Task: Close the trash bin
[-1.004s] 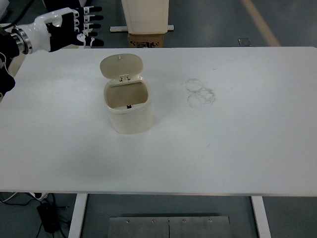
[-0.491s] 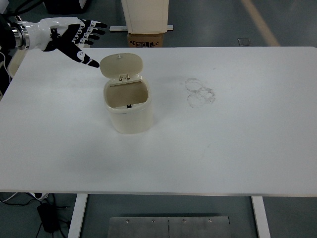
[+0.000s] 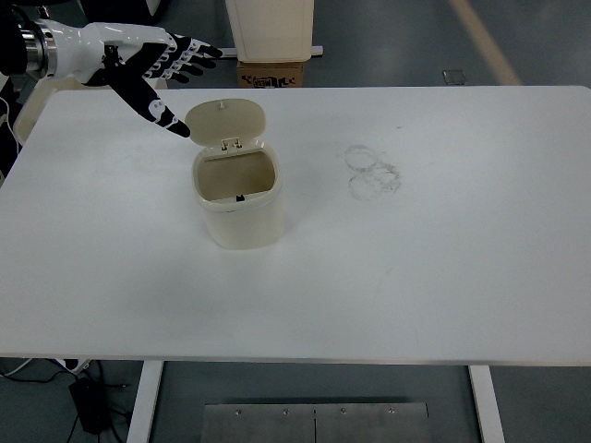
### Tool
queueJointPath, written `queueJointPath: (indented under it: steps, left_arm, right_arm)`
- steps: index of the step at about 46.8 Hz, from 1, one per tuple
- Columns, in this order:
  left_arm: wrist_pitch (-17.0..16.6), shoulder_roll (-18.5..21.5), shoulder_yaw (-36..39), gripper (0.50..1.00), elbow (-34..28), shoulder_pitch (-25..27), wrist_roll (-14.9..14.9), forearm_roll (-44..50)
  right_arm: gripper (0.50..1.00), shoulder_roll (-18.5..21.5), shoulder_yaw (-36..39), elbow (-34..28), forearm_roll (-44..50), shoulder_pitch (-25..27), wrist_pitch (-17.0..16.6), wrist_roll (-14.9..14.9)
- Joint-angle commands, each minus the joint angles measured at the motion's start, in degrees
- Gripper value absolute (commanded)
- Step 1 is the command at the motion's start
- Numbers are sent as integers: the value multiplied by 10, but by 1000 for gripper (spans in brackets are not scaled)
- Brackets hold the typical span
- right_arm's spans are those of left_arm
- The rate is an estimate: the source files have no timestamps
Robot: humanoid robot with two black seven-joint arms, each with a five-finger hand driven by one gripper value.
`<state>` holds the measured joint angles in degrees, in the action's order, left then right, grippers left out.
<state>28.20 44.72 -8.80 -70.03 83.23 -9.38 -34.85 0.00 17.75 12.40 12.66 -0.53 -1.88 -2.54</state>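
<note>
One cream trash bin stands left of centre on the white table, its mouth open. One lid, hinged at the far rim, is tipped up and back. Faint ring marks stain the tabletop right of the bin, well apart from it. A cardboard box sits on the floor beyond the far edge. One left hand in upper left of frame, fingers spread and straight, holding nothing; thumb tip just beside the lid's left edge, contact unclear.
</note>
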Motion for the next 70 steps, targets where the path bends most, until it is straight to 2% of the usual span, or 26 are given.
queueJointPath:
  steps: [1, 8, 16, 24, 45, 70]
  left_arm:
    - [0, -2, 11, 1000, -11, 0, 0, -8]
    - [2, -3, 12, 1000, -36, 2, -1, -13]
    - [22, -2, 12, 1000, -62, 3, -2, -13]
    - [30, -2, 12, 1000, -68, 0, -36, -13]
    - [57, -9, 25, 1000, -87, -16, -37, -13]
    - [57, -17, 25, 1000, -95, -38, -37, -37]
  right_arm:
    - [993, 0, 0, 0, 0, 0, 0, 0]
    - [991, 0, 0, 0, 0, 0, 0, 0]
    - [993, 0, 0, 0, 0, 0, -1, 0]
    - [991, 0, 0, 0, 0, 0, -1, 0]
    - [993, 0, 0, 0, 0, 0, -1, 0]
    - [993, 0, 0, 0, 0, 0, 0, 0]
